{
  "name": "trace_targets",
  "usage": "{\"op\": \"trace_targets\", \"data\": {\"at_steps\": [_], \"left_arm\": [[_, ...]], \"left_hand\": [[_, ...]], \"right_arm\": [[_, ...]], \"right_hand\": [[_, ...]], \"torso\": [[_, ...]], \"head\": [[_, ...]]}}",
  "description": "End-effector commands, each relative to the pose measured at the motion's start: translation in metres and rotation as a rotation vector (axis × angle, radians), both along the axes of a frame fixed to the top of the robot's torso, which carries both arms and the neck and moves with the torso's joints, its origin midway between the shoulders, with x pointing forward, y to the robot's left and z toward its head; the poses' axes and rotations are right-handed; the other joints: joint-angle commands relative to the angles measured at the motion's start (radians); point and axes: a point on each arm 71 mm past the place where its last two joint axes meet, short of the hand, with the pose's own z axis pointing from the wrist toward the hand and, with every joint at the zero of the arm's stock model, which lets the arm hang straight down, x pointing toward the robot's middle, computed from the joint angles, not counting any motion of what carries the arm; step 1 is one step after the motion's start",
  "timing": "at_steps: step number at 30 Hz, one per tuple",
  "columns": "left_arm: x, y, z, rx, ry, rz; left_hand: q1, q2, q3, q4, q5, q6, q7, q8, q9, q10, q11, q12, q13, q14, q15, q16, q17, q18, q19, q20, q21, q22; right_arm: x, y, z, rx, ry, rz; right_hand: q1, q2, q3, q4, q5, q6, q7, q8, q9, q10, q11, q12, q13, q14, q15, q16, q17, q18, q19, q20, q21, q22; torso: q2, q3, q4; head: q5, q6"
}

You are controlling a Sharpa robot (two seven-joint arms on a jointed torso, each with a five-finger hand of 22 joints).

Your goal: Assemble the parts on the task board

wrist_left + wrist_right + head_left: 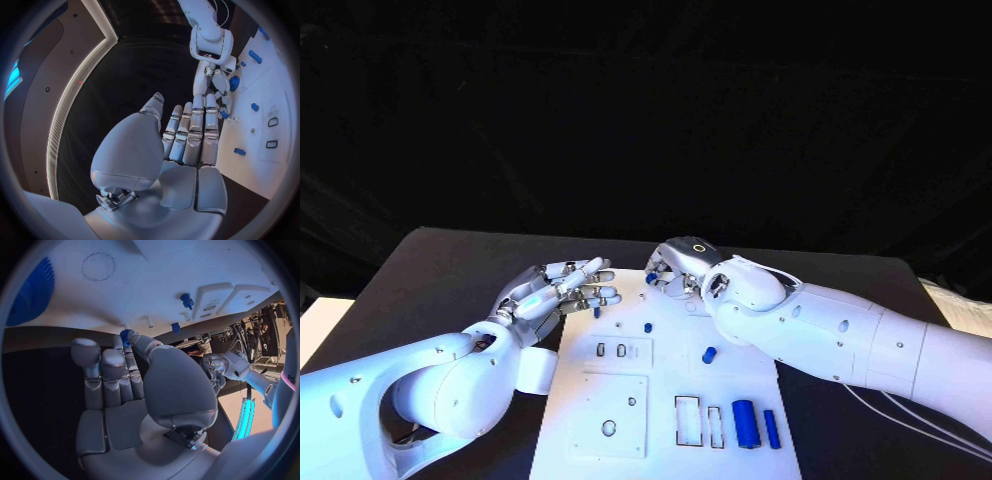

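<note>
The white task board (668,390) lies in the middle of the table. My right hand (679,267) hovers over the board's far end and pinches a small blue part (125,334) between thumb and a finger; the same part (651,277) shows at its fingertips. A large blue gear (31,290) sits on the board beside that hand. My left hand (567,287) is open at the board's far left edge, fingers straight and holding nothing. Loose blue parts lie on the board: a small peg (648,326), a short piece (710,354), a cylinder (744,422) and a thin bar (772,428).
The board has empty rectangular slots (687,420) near its front and a round hole (609,428) in a raised square plate. Another small blue piece (597,312) lies just below my left hand's fingers. Black table (444,280) surrounds the board.
</note>
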Motion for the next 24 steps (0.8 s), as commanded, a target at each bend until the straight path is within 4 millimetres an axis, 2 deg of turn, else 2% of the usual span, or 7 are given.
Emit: {"op": "trace_targets", "data": {"at_steps": [1,7,13,16,19,21,24], "left_arm": [[-0.0001,-0.0022,0.0016,-0.011,-0.004,-0.016],[-0.0002,-0.0025,0.0017,-0.011,-0.003,-0.018],[-0.0006,-0.0031,0.0020,-0.012,-0.003,-0.020],[-0.0007,-0.0032,0.0021,-0.012,-0.002,-0.022],[-0.0006,-0.0028,0.0022,-0.011,-0.002,-0.021],[-0.0004,-0.0024,0.0022,-0.010,-0.002,-0.020],[-0.0001,-0.0018,0.0022,-0.009,-0.001,-0.019]], "left_hand": [[0.008,0.003,-0.001,-0.008,-0.005,0.001,0.007,-0.007,-0.001,-0.001,0.006,-0.004,0.001,0.000,0.004,-0.005,0.002,0.012,0.003,0.006,-0.004,-0.002],[0.008,0.003,-0.001,-0.008,-0.005,0.001,0.007,-0.007,-0.001,-0.001,0.006,-0.004,0.001,0.000,0.004,-0.005,0.002,0.012,0.003,0.006,-0.004,-0.002],[0.008,0.003,-0.001,-0.008,-0.005,0.001,0.007,-0.007,-0.001,-0.001,0.006,-0.004,0.001,0.000,0.004,-0.005,0.002,0.012,0.003,0.006,-0.004,-0.002],[0.008,0.003,-0.001,-0.008,-0.005,0.001,0.007,-0.007,-0.001,-0.001,0.006,-0.004,0.001,0.000,0.004,-0.005,0.002,0.012,0.003,0.006,-0.004,-0.002],[0.008,0.003,-0.001,-0.008,-0.005,0.001,0.007,-0.007,-0.001,-0.001,0.006,-0.004,0.001,0.000,0.004,-0.005,0.002,0.012,0.003,0.006,-0.004,-0.002],[0.007,0.003,-0.002,-0.009,-0.005,-0.001,0.007,-0.008,-0.001,-0.003,0.007,-0.005,0.000,-0.001,0.004,-0.006,0.002,0.011,0.003,0.006,-0.005,-0.003],[0.007,0.003,-0.002,-0.009,-0.005,-0.001,0.007,-0.008,-0.001,-0.003,0.007,-0.005,0.000,-0.001,0.004,-0.006,0.002,0.011,0.003,0.006,-0.005,-0.003]], "right_arm": [[0.0006,0.0030,-0.0024,-0.021,0.024,0.010],[0.0030,0.0059,-0.0043,-0.031,0.035,0.005],[0.0073,0.0069,-0.0068,-0.042,0.044,-0.011],[0.0087,0.0073,-0.0075,-0.044,0.044,-0.016],[0.0089,0.0079,-0.0074,-0.041,0.042,-0.016],[0.0085,0.0083,-0.0069,-0.036,0.037,-0.015],[0.0067,0.0082,-0.0045,-0.017,0.019,-0.010]], "right_hand": [[-0.001,-0.003,0.004,0.000,0.006,0.001,0.009,0.005,-0.001,-0.004,0.000,0.002,0.001,0.021,0.001,0.005,0.001,-0.016,-0.003,0.006,0.002,0.001],[-0.005,-0.006,0.004,0.004,0.005,-0.003,0.010,0.002,-0.002,-0.009,0.001,0.001,0.001,0.020,0.002,0.008,0.003,-0.016,-0.006,0.007,0.004,0.003],[-0.016,-0.022,0.001,0.014,0.005,-0.020,0.016,-0.003,-0.005,-0.029,0.007,0.000,0.000,0.015,0.007,0.012,0.004,-0.015,-0.017,0.012,0.007,0.001],[-0.027,-0.038,-0.003,0.024,0.005,-0.052,0.028,-0.005,-0.013,-0.062,0.017,-0.001,-0.001,0.013,0.016,0.018,0.007,-0.015,-0.025,0.018,0.010,0.003],[-0.039,-0.064,-0.020,0.034,0.002,-0.105,0.047,-0.005,-0.024,-0.120,0.035,0.000,-0.002,0.010,0.032,0.018,0.002,-0.013,-0.039,0.030,0.004,-0.011],[-0.041,-0.081,-0.044,0.037,-0.003,-0.149,0.061,-0.006,-0.028,-0.168,0.047,0.000,-0.002,0.002,0.044,-0.002,-0.024,-0.008,-0.056,0.038,-0.014,-0.039],[-0.028,-0.088,-0.099,0.044,-0.002,-0.192,0.071,-0.004,-0.027,-0.236,0.063,0.003,-0.001,-0.007,0.055,-0.021,-0.050,-0.002,-0.076,0.051,-0.033,-0.069]], "torso": [[0.001,-0.0004,0.0006],[0.001,-0.0007,0.0014],[0.003,-0.0012,0.0030],[0.003,-0.0014,0.0026],[0.003,-0.0008,0.0016],[0.003,-0.0006,0.0007],[0.003,-0.0005,-0.0005]], "head": [[-0.001,-0.001],[0.000,-0.002],[0.000,-0.002],[0.002,-0.003],[0.004,-0.004],[0.005,-0.004],[0.006,-0.003]]}}
